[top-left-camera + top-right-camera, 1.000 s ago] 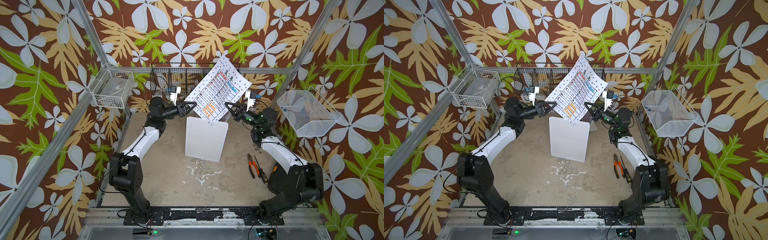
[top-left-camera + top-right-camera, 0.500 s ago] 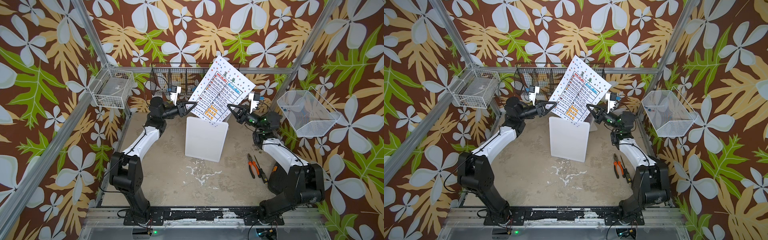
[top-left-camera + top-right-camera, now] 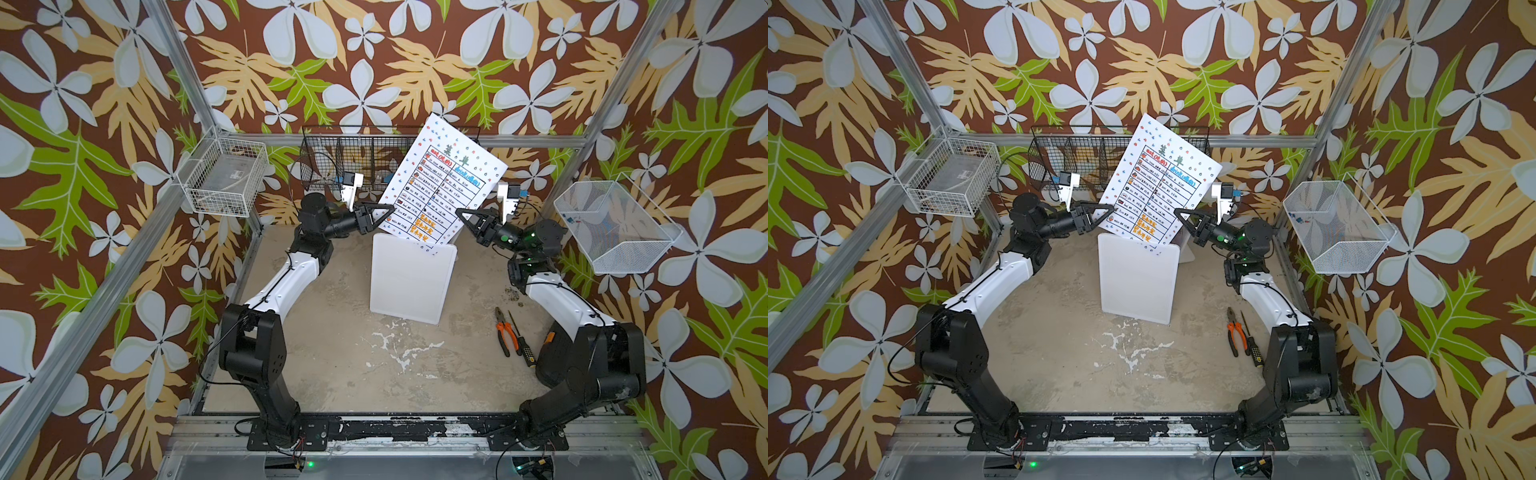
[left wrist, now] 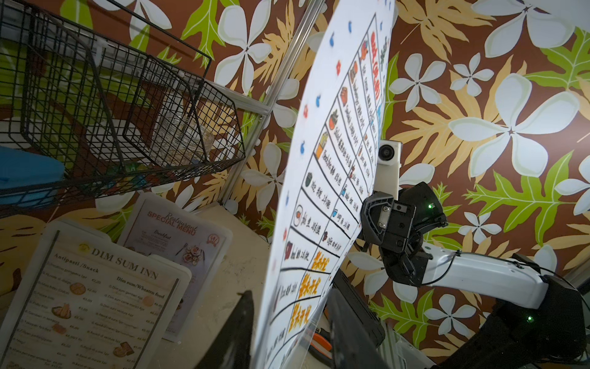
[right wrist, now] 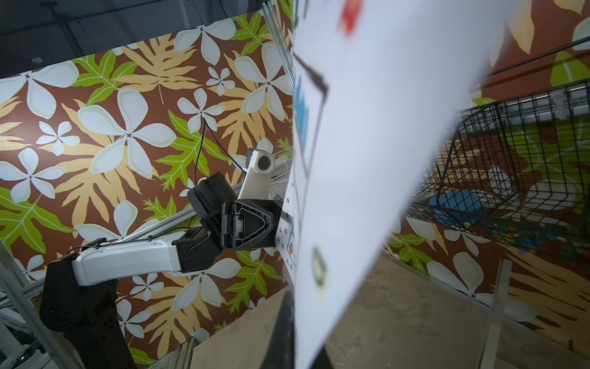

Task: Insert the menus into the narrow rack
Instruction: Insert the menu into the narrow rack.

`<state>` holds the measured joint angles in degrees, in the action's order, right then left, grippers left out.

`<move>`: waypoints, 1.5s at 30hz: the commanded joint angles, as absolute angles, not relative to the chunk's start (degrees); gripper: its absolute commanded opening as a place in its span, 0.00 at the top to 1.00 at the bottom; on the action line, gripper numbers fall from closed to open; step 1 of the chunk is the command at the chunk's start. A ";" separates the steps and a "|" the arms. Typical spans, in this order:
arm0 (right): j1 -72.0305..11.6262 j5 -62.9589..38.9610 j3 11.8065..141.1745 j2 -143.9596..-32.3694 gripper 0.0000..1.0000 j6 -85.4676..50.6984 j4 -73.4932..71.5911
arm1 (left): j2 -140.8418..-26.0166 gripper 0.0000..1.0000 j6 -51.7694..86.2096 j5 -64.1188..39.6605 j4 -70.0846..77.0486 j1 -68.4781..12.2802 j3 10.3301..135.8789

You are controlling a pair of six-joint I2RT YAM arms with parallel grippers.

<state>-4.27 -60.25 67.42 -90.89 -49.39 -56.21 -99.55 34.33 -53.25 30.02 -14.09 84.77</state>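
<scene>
A large white menu (image 3: 442,183) with a dotted border and a table hangs tilted on one corner over the white narrow rack (image 3: 409,286) in both top views. My right gripper (image 3: 460,212) is shut on its right edge, also seen in the right wrist view (image 5: 300,348). My left gripper (image 3: 388,211) straddles the sheet's left edge with its jaws apart, a gap showing beside one finger (image 4: 346,335). The "DIM SUM INN" menu (image 4: 95,303) and the pinkish "SPECIAL MENU" (image 4: 178,236) stand among the rack's white plates.
A black wire basket (image 3: 353,158) hangs on the back wall just behind the held sheet. A white wire basket (image 3: 224,178) hangs at the left and a white mesh bin (image 3: 615,224) at the right. Orange pliers and a screwdriver (image 3: 509,332) lie near the right arm.
The big menu has turned steeper, with its lower corner down at the rack's top edge. The right gripper has shifted slightly right with it. The left arm has barely moved.
</scene>
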 commanded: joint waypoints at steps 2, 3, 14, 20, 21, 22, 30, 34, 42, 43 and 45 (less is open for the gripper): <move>-4.31 -62.58 69.05 -90.66 1.00 -44.65 -50.01 | -100.18 0.58 31.26 -55.29 26.95 -14.23 86.60; -4.31 -62.57 69.45 -90.62 1.00 -43.56 -48.45 | -100.28 0.58 30.71 -55.30 26.31 -14.24 86.95; -4.31 -61.24 75.85 -90.44 1.00 -29.10 -26.94 | -101.60 0.57 26.47 -56.43 20.04 -14.24 90.81; -4.36 -60.56 79.47 -90.54 1.00 -22.74 -17.85 | -101.95 0.57 25.01 -56.87 18.15 -14.20 91.85; -4.31 -60.56 79.98 -90.61 1.00 -21.86 -16.79 | -101.95 0.57 24.88 -56.94 18.01 -14.24 91.92; -4.33 -60.48 80.51 -90.62 1.00 -20.81 -15.44 | -101.95 0.57 24.63 -57.08 17.72 -14.23 92.02; -4.07 -60.63 84.14 -90.79 1.00 -15.48 -8.83 | -102.37 0.56 23.86 -57.66 16.45 -14.22 92.97; -3.30 -62.21 84.17 -90.62 1.00 -17.23 -10.55 | -102.56 0.53 23.82 -57.74 16.25 -14.24 93.33; -2.64 -67.64 85.13 -91.66 1.00 -20.56 -13.45 | -102.83 0.51 23.91 -58.18 16.17 -14.19 93.56; -2.64 -68.40 85.46 -91.88 1.00 -20.66 -13.45 | -102.83 0.51 23.86 -58.18 16.19 -14.23 93.55; -2.55 -69.73 86.07 -92.32 1.00 -21.15 -13.44 | -102.85 0.50 23.82 -58.28 16.09 -14.23 93.67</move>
<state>-2.63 -66.26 85.21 -91.96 -19.59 -11.73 -102.74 24.32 -57.47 15.55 -14.09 93.14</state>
